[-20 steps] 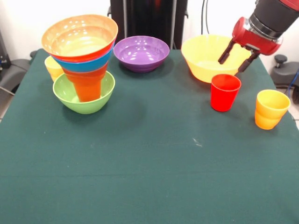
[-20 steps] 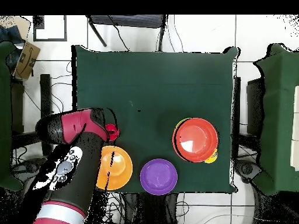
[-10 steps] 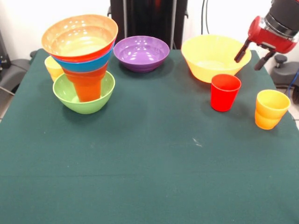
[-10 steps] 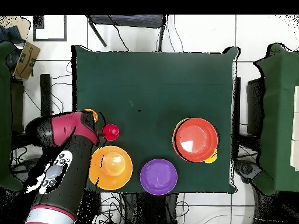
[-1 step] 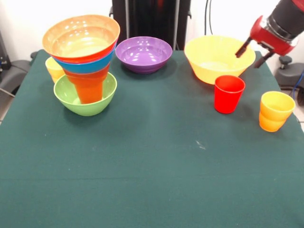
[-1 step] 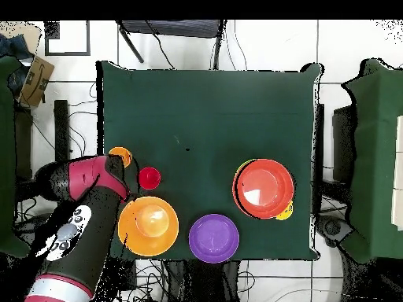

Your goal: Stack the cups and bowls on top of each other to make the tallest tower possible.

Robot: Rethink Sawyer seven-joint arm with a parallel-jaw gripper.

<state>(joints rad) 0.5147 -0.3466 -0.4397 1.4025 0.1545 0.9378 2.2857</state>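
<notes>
Gripper [image 5: 251, 49] open and empty, raised over the right rim of the big yellow bowl [image 5: 214, 61], with the red cup [image 5: 228, 93] and yellow-orange cup [image 5: 275, 110] just below it and the tower [image 5: 83, 61] well apart across the table

**Two views of one green surface**

The front camera sits close, looking down at a slant across the surface [image 5: 156, 180]. The overhead camera hangs high, looking straight down, taking in the whole surface [image 6: 208, 110] and the floor around it. Both share the tower [image 5: 81, 40] [image 6: 264, 187] and purple bowl [image 5: 143, 53] [image 6: 213, 237], turned half round.
</notes>
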